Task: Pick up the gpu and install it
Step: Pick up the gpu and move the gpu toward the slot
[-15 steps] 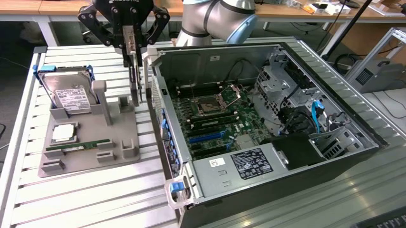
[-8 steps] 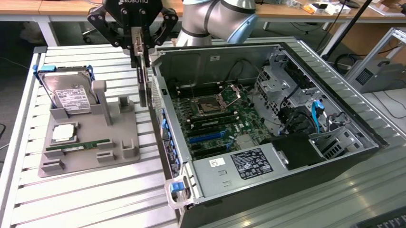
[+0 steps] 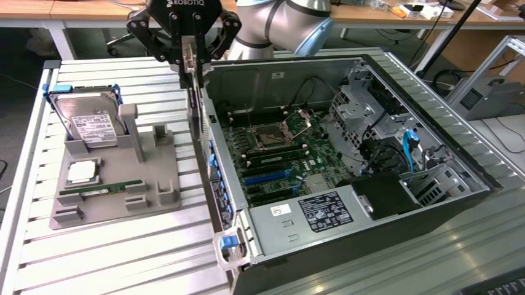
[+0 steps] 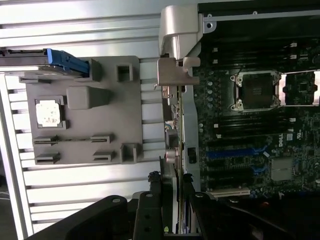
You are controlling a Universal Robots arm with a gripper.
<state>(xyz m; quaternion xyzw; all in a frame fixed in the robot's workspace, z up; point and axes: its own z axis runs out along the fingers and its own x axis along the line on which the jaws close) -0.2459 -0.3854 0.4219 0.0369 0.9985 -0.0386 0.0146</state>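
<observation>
Layout, from the exterior view's left to its right:

- 1 grey fixture (image 3: 115, 178) sits on the slatted table (image 3: 123, 258).
- A hard drive (image 3: 88, 120) stands at the fixture's far-left corner, a processor chip (image 3: 83, 173) lies nearer, and 1 memory stick (image 3: 100, 188) lies along the near edge.
- The fixture's other cradles look vacant.

Gripper (image 3: 187, 64): its 2 fingers are pinched on the gpu (image 3: 194, 98). The card is off the fixture and hangs edge-on over the open computer case (image 3: 345, 215), at the case wall on the exterior view's left. It sits between the fixture and the motherboard (image 3: 279, 153).

Key relation:
- The card's long axis runs roughly level along the case wall.
- In the wrist view its silvery bracket (image 4: 175, 74) is at the end away from the fingers.
- The blue slots (image 3: 271, 178) lie below the card, toward the exterior view's right, and they run across the board.
- My reading is that card and slot are not yet parallel, and the card touches no slot.

Arm (image 3: 283, 24): it reaches in from the table's far edge, with the wrist bent so the gripper points down.
</observation>
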